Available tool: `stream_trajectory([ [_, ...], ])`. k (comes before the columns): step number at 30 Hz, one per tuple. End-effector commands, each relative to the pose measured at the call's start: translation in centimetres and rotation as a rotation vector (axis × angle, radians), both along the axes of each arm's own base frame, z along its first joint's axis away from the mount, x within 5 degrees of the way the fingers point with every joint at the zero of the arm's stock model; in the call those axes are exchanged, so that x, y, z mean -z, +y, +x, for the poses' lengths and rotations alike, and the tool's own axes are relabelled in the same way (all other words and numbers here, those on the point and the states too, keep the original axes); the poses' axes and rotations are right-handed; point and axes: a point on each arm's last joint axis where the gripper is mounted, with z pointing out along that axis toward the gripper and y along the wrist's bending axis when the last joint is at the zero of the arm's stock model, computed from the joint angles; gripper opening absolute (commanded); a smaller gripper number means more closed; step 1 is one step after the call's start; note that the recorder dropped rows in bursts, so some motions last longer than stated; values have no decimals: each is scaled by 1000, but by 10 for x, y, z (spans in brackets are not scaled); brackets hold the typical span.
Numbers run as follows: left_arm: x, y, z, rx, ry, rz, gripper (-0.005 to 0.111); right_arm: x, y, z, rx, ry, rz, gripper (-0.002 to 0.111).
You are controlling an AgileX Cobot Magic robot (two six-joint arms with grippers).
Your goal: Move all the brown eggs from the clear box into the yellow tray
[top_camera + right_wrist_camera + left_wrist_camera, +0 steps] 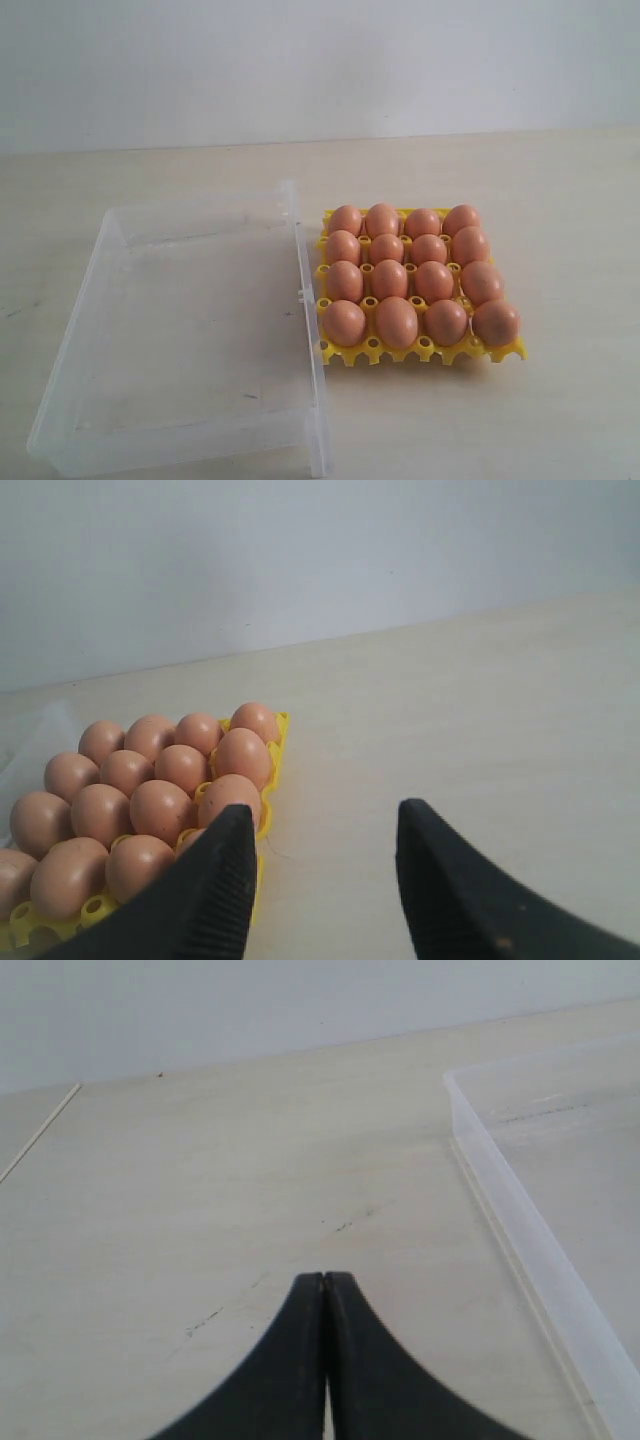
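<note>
Biggest thing on the table first: the clear box, lying flat on the left side, low walls all round. Through its floor you see only the pale wood underneath. The left wrist camera catches one long wall of it running along the tabletop.

Hard up against its right wall is the yellow tray; touching or a hair apart, I can't tell from here. And it's full! Four rows of four, sixteen brown eggs, one upright in every cell, the front row looking the fattest. So the eggs are all in the tray. From the right wrist camera the same eggs crowd together with the tray's yellow rim showing along one side.

Underneath it all, a light wooden table, with a few faint dark scuffs and a thin line across one corner. Behind, a plain whitish wall.

Now the arms, seen only by their own cameras. The left gripper has its two black fingers pressed tip to tip, clamped on nothing, over bare wood near the box wall. The right gripper has its fingers partly open, holding nothing, with one finger just beside the tray's corner.
</note>
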Motion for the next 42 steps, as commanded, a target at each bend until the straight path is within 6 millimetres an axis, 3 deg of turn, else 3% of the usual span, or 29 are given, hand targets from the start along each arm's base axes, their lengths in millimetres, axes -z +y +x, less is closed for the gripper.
stream_trajectory([
  [1,-2,0,0,6,-13,-6,0,1,0,0,6,-6,0,44],
  [42,-2,0,0,6,-13,-6,0,1,-1,0,24,-6,0,44],
])
